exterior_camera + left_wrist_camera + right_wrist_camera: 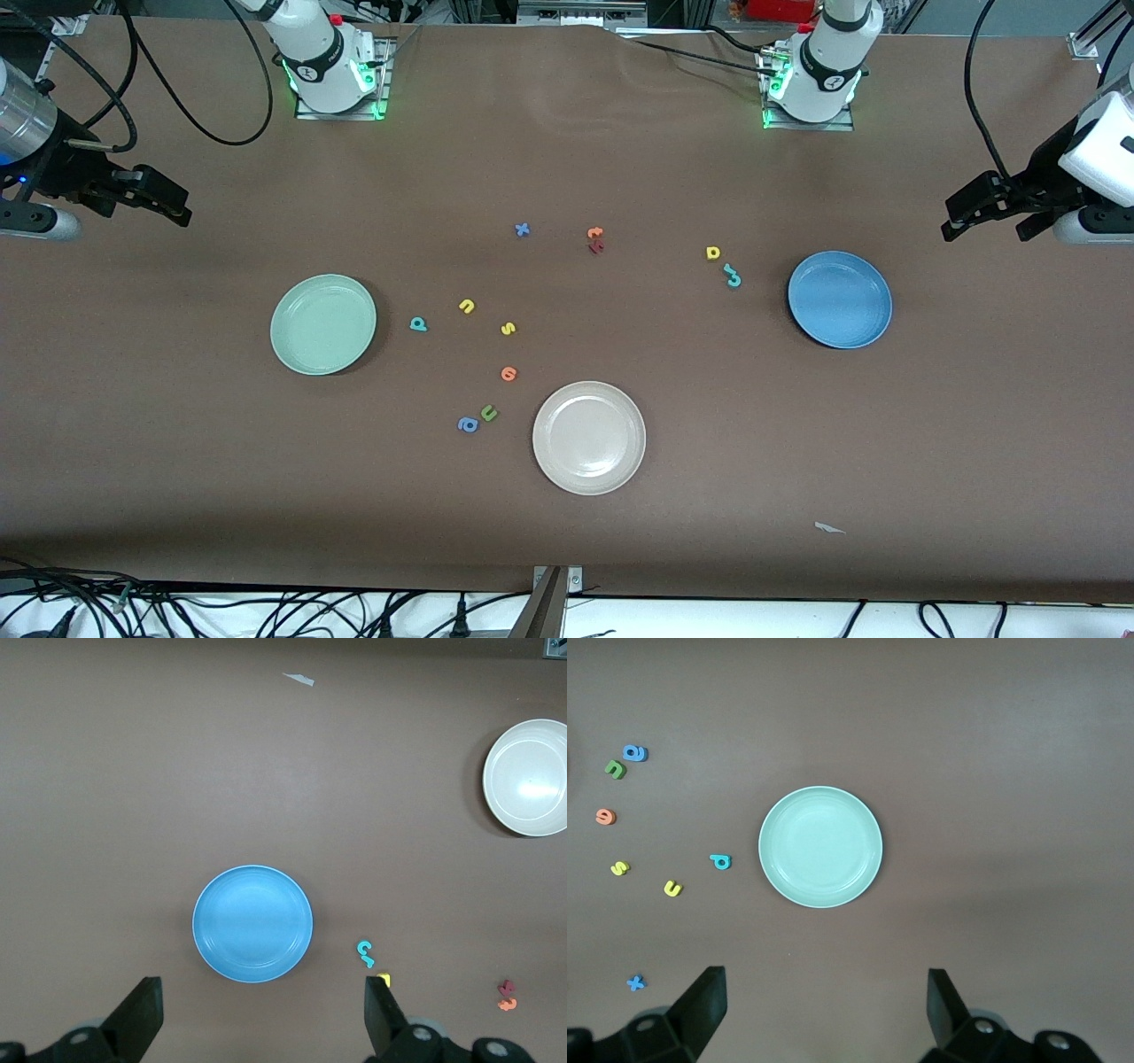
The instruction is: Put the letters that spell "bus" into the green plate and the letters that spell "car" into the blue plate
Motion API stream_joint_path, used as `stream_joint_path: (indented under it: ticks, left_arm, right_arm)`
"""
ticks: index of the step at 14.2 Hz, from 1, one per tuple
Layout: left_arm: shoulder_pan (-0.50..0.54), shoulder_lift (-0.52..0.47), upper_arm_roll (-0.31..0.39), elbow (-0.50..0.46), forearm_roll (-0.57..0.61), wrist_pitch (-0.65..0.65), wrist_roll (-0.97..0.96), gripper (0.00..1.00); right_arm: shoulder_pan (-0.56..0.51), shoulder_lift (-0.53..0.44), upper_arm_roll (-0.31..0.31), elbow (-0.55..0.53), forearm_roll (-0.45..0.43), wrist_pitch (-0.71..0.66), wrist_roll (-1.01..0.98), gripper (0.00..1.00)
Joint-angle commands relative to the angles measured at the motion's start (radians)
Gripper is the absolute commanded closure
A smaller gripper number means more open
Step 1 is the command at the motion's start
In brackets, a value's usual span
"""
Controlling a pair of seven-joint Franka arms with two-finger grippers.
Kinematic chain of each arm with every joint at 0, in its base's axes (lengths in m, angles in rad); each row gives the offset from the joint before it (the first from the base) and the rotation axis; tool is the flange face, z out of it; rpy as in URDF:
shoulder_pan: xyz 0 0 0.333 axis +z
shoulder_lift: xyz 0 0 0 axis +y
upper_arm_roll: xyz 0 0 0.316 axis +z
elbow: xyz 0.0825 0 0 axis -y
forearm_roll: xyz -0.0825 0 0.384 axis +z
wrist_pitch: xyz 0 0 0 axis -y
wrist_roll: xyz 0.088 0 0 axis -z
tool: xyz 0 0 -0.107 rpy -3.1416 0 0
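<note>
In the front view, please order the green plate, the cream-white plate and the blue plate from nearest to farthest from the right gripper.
1. The green plate, at the right arm's end of the table, is nearest to the right gripper.
2. The cream-white plate, mid-table and nearest the camera.
3. The blue plate, at the left arm's end.

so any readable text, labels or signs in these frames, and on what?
"u": yellow foam letter.
"s": yellow foam letter.
"x": blue foam letter.
"u": green foam letter.
Other foam letters: shapes too small to read surely.
Round marks on the arm bases: unreadable.
Plates: no print.
</note>
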Motion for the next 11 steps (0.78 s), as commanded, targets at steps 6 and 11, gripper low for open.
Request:
stream_joint_path:
  ticks: [6, 11]
  left_arm:
    - [0.001, 0.017, -0.002, 0.032, -0.025, -0.010, 0.023, 0.00]
    - [0.002, 0.017, -0.002, 0.032, -0.025, -0.010, 0.023, 0.00]
  right_arm:
    - [-0.002, -0.010, -0.003, -0.005, 0.020, -0.003, 0.006, 0.00]
    - [-0.002, -0.010, -0.003, -0.005, 0.021, -0.005, 0.006, 0.00]
